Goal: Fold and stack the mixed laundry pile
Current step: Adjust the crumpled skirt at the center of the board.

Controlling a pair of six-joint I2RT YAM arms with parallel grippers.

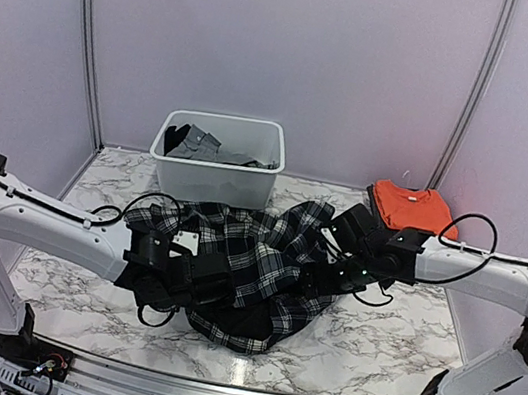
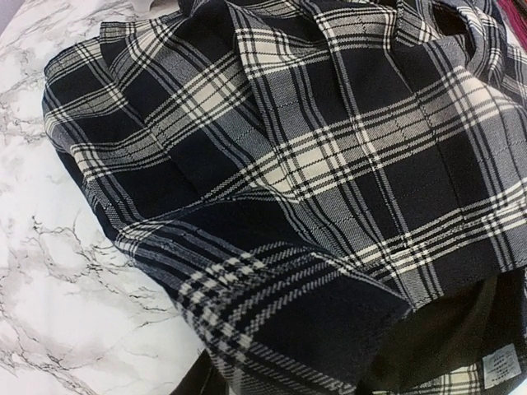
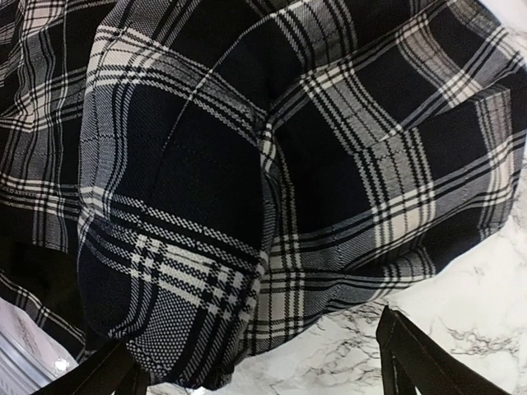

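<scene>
The black-and-white plaid skirt (image 1: 254, 257) lies rumpled in a heap at the middle of the marble worktop (image 1: 394, 331), its pleats bunched and a dark lining showing at the near hem. From the skirt, the white tub (image 1: 213, 184) stands at about eleven o'clock, just beyond its far edge, with a dark grey cloth (image 1: 192, 142) slumped inside. The orange T-shirt (image 1: 410, 204) lies folded flat at about two o'clock, well clear of the heap and close to the back wall. The left arm (image 1: 66, 230) reaches in from nine o'clock and its left jaws are down on the skirt's near left side; whether they are apart or together I cannot tell, as the cloth fills the wrist view, with a small white label (image 2: 502, 370) showing by the lining. The right arm (image 1: 494, 277) comes in from three o'clock. The right jaws stand wide apart, the black fingers (image 3: 428, 362) low over the marble, a fold of the skirt hanging into the gap, unpinched.
</scene>
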